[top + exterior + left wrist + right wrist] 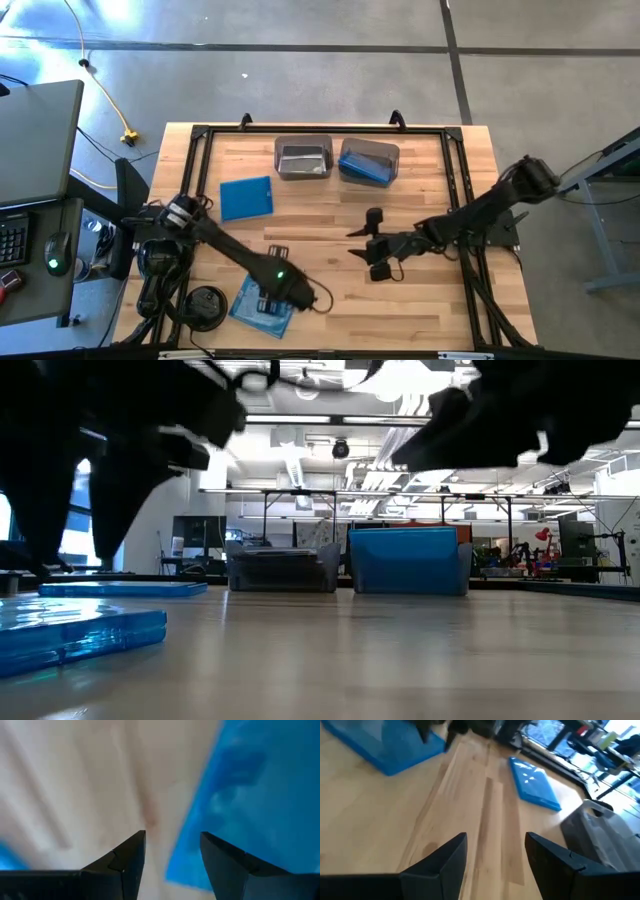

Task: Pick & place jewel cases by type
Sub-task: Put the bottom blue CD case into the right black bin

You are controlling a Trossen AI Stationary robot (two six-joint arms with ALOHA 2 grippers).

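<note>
Altogether two blue jewel cases [246,197] lie out, both grippers [268,303] spread.

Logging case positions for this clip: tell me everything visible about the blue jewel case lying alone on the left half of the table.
The blue jewel case is a thin, flat, square case of translucent blue plastic, shut and lying flat on the wooden table, slightly turned against the table edges. It sits left of the grey bin, apart from it. Nothing rests on it and neither arm touches it. In the low view it shows as a thin blue slab.
</note>
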